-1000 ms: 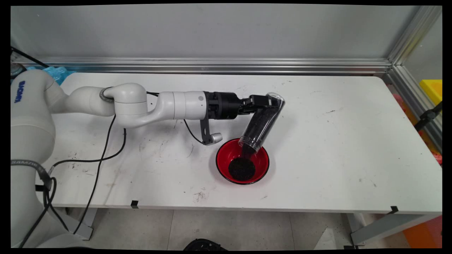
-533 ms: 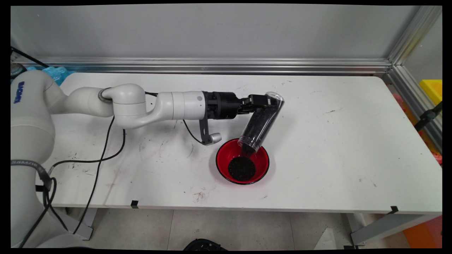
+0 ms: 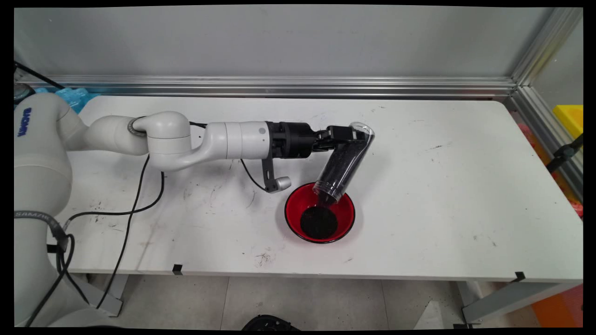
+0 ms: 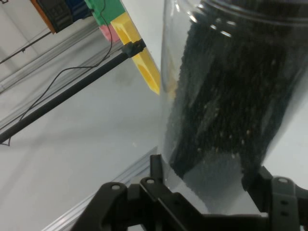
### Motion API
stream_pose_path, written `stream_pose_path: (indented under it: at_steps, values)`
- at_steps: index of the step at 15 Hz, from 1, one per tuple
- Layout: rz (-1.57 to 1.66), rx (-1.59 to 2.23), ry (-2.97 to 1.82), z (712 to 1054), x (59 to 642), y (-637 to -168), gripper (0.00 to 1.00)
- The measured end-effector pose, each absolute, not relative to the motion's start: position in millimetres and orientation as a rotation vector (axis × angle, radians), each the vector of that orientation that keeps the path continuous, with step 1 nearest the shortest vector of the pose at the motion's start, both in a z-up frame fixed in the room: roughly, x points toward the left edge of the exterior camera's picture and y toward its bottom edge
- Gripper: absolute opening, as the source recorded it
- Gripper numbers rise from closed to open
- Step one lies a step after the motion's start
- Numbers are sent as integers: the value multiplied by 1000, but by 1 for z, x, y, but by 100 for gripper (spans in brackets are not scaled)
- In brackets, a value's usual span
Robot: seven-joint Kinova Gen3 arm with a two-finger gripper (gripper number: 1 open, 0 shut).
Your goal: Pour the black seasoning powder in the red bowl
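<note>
Item one on my screen: the gripper (image 3: 357, 135), black, two-fingered, reaching out level from the left over the middle of the white table (image 3: 465, 186), nearer its far edge than its near edge. I read its fingers (image 4: 262, 180) as clamped on the clear plastic tube (image 3: 344, 160), gripping it near the closed, rounded end, which sits uppermost. Item two: the tube itself, tilted steeply with its open mouth pointing down toward the near edge, its inside mostly filled with dark granules (image 4: 231, 96); in the hand view these press against the clear wall right in front of the camera. Item three: the red bowl (image 3: 293, 214) with a dark rim, standing on the table just nearer the front edge than the gripper. The tube's mouth hangs over the far part of the bowl, at or just inside its rim; I cannot tell whether they touch. Item four: a round pile of black granules (image 3: 319, 222) lying in the bowl's bottom. Item five: black cables (image 3: 139, 195) trailing from the arm across the left part of the table and over its near edge. The tabletop carries scattered dark smudges and specks, mostly left of the bowl.
</note>
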State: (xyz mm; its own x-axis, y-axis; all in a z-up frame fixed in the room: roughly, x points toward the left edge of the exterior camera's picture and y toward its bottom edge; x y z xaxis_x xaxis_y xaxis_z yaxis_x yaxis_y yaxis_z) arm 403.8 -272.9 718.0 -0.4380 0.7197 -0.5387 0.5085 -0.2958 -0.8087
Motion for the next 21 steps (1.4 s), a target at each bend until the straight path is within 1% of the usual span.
stream_pose_path:
  at_steps: [11, 21]
  values:
    - [1744, -1466, -1804, 719, 406, -273, 0]
    - [1581, -1234, -1962, 719, 416, -278, 0]
